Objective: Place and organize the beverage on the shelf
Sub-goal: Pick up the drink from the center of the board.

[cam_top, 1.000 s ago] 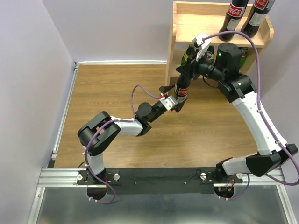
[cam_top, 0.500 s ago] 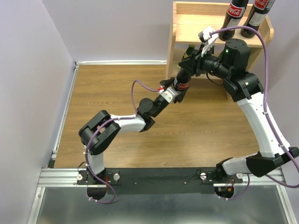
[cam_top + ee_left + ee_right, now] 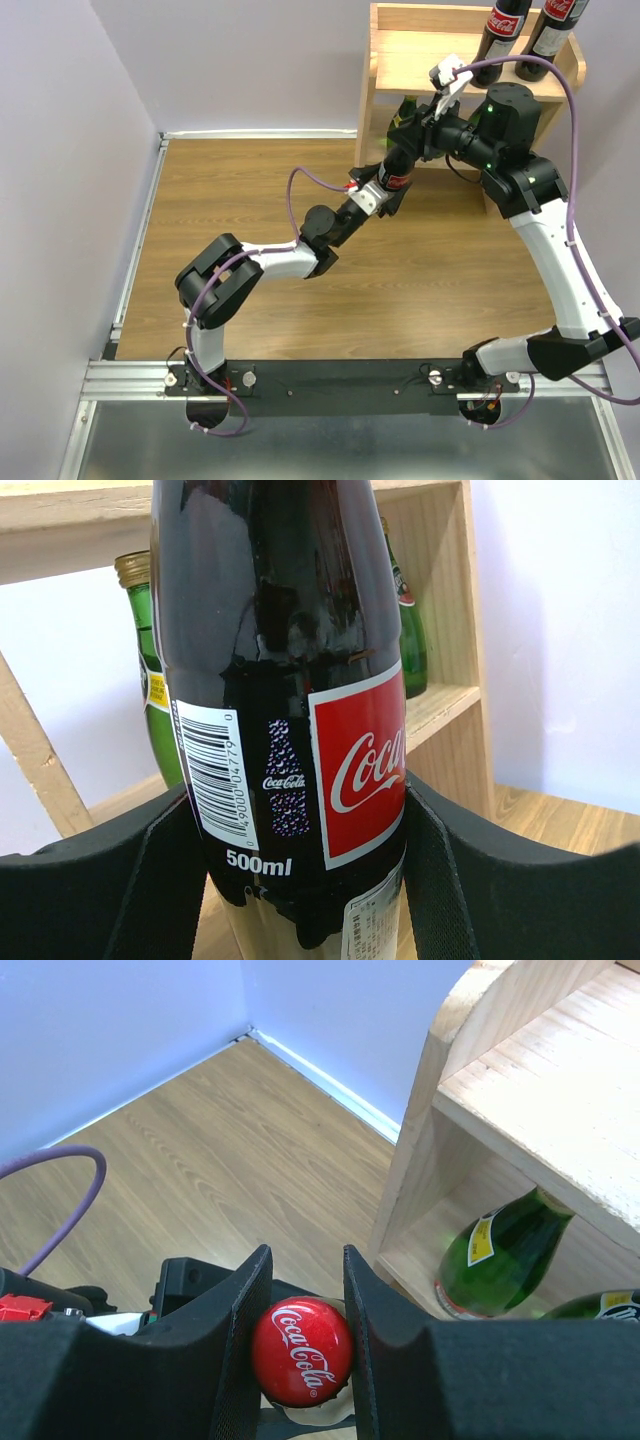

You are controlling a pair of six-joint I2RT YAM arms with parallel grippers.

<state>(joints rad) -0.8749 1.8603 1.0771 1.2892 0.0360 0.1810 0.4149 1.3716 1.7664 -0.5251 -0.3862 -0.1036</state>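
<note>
A dark cola bottle (image 3: 393,178) with a red cap (image 3: 300,1350) hangs in front of the wooden shelf (image 3: 420,60), held by both arms. My right gripper (image 3: 305,1345) is shut on its cap and neck from the side. My left gripper (image 3: 300,870) is shut on its labelled body (image 3: 290,680), with both pads against the sides. Two more cola bottles (image 3: 498,40) (image 3: 552,35) stand on the top board at the right. Green bottles (image 3: 500,1255) (image 3: 150,680) stand in the lower tier behind the held bottle.
The shelf's left side panel (image 3: 430,1130) is just left of the held bottle. The left part of the top board (image 3: 410,50) is bare wood. Wood floor (image 3: 250,190) stretches left, bounded by lilac walls.
My left gripper has moved up to the cola bottle and shut on its body. My right arm has carried the bottle a little up and toward the shelf.
</note>
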